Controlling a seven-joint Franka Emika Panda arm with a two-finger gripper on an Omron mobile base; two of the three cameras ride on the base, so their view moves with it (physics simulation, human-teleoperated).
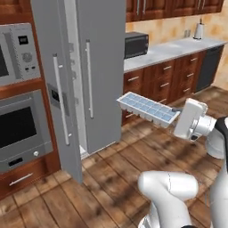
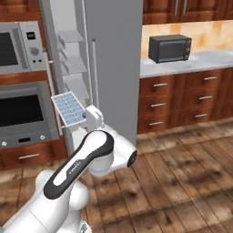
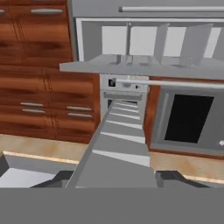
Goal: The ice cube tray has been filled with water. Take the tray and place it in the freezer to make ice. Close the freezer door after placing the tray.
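The gripper (image 1: 178, 116), clamped on the ice cube tray (image 1: 147, 108), should probably carry it level through the open freezer door (image 1: 55, 89).

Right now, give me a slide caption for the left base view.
Gripper holds the filled ice cube tray level in front of the freezer, freezer door open.
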